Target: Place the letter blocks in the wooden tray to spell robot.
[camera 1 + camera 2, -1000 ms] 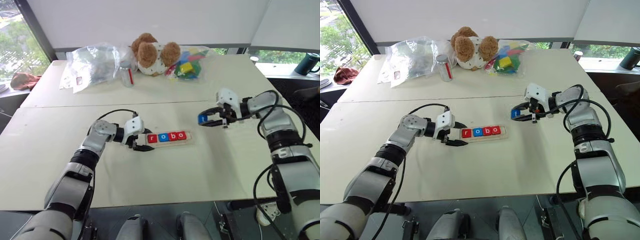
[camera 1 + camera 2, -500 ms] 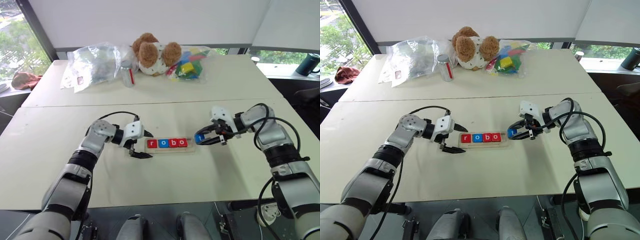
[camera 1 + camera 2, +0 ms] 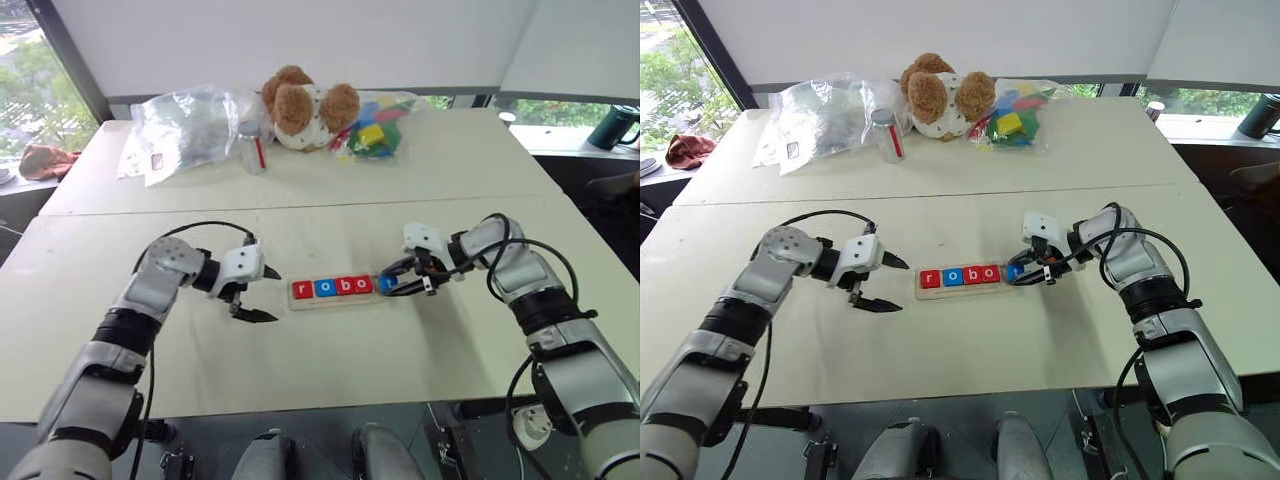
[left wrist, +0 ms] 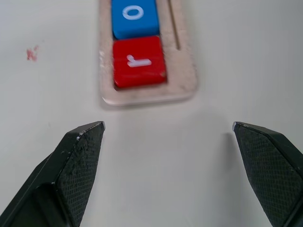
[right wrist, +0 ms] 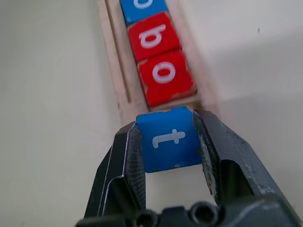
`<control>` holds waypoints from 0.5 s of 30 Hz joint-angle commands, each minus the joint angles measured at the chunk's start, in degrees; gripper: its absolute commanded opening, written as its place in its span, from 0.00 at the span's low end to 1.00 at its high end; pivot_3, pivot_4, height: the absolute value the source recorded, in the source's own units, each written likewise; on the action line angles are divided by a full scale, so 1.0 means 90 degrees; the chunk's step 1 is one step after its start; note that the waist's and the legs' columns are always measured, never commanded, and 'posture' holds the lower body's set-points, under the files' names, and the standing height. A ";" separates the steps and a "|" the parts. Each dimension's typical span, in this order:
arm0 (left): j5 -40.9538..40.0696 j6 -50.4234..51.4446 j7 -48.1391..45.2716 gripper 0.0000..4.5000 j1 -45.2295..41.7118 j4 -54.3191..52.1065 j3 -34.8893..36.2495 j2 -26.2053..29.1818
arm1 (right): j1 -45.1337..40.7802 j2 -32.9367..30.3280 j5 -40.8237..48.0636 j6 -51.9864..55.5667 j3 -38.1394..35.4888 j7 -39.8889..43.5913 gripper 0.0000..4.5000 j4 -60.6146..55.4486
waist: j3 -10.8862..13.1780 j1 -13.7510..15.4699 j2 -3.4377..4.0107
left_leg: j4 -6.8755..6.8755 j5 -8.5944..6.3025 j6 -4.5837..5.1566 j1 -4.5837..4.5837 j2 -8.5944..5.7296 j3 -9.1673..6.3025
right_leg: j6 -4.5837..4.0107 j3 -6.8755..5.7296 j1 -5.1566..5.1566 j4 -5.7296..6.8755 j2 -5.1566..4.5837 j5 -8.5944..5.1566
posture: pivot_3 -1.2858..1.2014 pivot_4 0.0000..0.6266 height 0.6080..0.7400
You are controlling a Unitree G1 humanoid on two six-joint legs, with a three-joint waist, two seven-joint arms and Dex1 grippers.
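At tray's right end | right hand (image 5: 170, 142) clamps blue t tile (image 5: 171, 138) by its side edges; light, rigid, slick | tray (image 3: 338, 300) on bench holds r-o-b-o | left hand (image 4: 168, 142) apart, empty.

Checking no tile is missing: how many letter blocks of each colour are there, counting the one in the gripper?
Red blocks: 3, r, b and the second o, all in the tray
Blue blocks: 2, the first o in the tray, t held by the right gripper
Total: 5
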 commanded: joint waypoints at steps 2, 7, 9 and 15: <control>-0.0265 0.0294 0.0171 0.99 0.0149 -0.0608 0.0295 0.0157 | -0.0345 0.0066 -0.0102 -0.0364 0.0010 -0.0072 0.25 0.0463 | 0.0000 0.0011 0.0000 | 0.0001 0.0000 0.0000 -0.0001 -0.0002 0.0000 | 0.0000 0.0000 0.0002 -0.0002 -0.0002 0.0000 | 0.52 0.24 1.00; -0.0383 0.0587 0.0386 0.99 0.0331 -0.0989 0.0428 0.0247 | -0.0497 0.0125 -0.0163 -0.0558 0.0048 -0.0055 0.25 0.0795 | 0.0000 -0.0025 0.0000 | -0.0002 0.0005 -0.0009 -0.0001 0.0000 -0.0001 | 0.0000 -0.0001 0.0000 -0.0003 0.0000 0.0000 | 0.52 0.24 1.00; -0.0440 0.0695 0.0464 0.99 0.0416 -0.1135 0.0482 0.0279 | -0.0503 0.0134 -0.0173 -0.0599 0.0057 -0.0017 0.25 0.0833 | 0.0000 -0.0030 0.0000 | -0.0004 0.0005 -0.0009 -0.0001 0.0000 -0.0001 | 0.0000 0.0000 -0.0001 -0.0003 0.0000 0.0000 | 0.52 0.24 1.00; -0.0520 0.0835 0.0588 0.99 0.0540 -0.1316 0.0493 0.0339 | -0.0490 0.0157 -0.0144 -0.0608 0.0046 0.0001 0.25 0.0847 | 0.0000 -0.0032 0.0000 | -0.0003 0.0005 -0.0009 -0.0001 0.0000 -0.0001 | 0.0000 0.0000 -0.0001 -0.0002 0.0000 0.0000 | 0.52 0.24 1.00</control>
